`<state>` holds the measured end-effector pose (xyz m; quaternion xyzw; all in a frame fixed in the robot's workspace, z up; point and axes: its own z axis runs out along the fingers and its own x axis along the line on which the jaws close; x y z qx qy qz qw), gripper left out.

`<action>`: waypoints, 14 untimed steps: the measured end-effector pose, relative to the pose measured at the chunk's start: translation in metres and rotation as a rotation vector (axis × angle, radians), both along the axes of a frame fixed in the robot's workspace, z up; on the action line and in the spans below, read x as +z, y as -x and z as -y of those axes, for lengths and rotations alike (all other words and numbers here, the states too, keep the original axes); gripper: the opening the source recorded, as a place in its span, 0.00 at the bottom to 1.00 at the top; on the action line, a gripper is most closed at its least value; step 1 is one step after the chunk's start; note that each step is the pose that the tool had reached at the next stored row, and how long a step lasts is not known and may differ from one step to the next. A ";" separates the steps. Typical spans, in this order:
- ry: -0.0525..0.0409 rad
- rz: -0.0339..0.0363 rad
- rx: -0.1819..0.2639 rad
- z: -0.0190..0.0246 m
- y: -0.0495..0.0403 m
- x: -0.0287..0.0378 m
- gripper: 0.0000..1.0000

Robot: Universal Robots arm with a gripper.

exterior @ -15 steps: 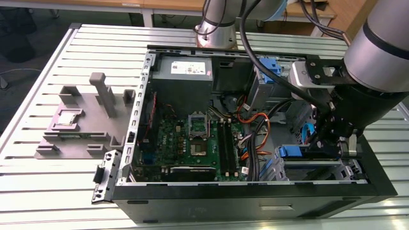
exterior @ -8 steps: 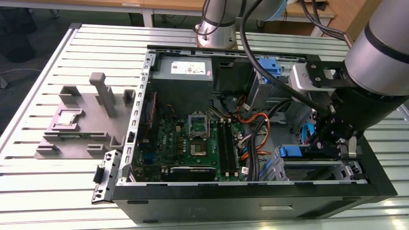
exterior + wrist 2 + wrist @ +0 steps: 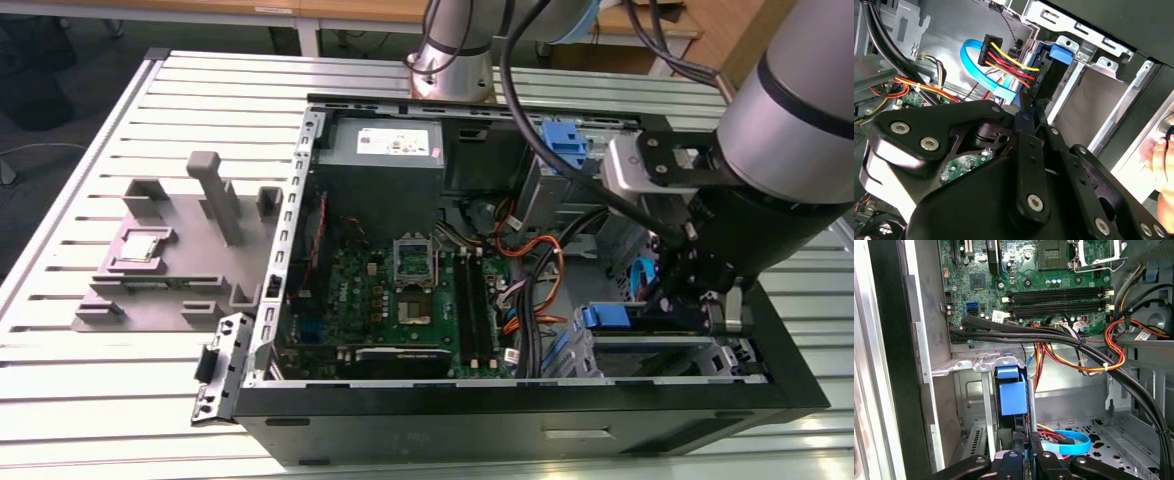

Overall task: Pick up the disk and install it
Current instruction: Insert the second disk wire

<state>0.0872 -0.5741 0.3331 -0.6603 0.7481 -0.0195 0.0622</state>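
**Disk in the bay, gripper on its carrier**

Exterior view: the black two-finger gripper (image 3: 694, 300) is down inside the open black-and-grey PC case (image 3: 534, 420), at the grey metal drive cage (image 3: 654, 350) in the corner near the case front, on the exterior view's right. The disk, showing as a blue plastic carrier around a dark drive body (image 3: 617, 318), sits at the top of that cage, partly hidden by the gripper.

In the first wrist view the blue carrier (image 3: 1013, 396) stands between the cage rails, fingers (image 3: 1029, 450) closed narrow at its near edge; they look clamped on it, contact itself hidden. The second wrist view shows the same narrow pinch (image 3: 1026, 117) on the blue edge (image 3: 1060, 54).

Judgement: insertion stage, seating not confirmed. To do it well:
- keep carrier parallel to rails, no tilt
- push straight along the rails
- watch the blue flat data cable (image 3: 1074, 440) and the red-yellow-black power wires (image 3: 1009, 65) next to the bay; risk of snagging.
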 end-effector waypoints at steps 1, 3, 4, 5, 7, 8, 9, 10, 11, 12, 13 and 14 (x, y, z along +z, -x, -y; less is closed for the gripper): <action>-0.0002 0.0000 0.000 0.0000 0.0000 -0.0003 0.16; -0.0029 0.0000 0.000 0.0000 0.0000 -0.0009 0.16; -0.0036 0.0001 0.000 0.0000 0.0000 -0.0011 0.16; -0.0038 0.0001 0.000 0.0000 0.0000 -0.0012 0.16; -0.0038 0.0000 0.000 0.0001 0.0000 -0.0008 0.16; -0.0038 0.0000 0.000 0.0002 0.0000 -0.0008 0.16; -0.0038 0.0000 0.000 0.0002 0.0000 -0.0008 0.16; -0.0038 0.0001 0.000 0.0002 0.0000 -0.0008 0.16; -0.0039 0.0001 0.000 0.0002 0.0000 -0.0009 0.16; -0.0039 0.0000 0.000 0.0003 0.0000 -0.0010 0.16; -0.0038 0.0000 0.000 0.0003 0.0000 -0.0013 0.16; -0.0040 0.0001 0.000 0.0004 0.0000 -0.0019 0.16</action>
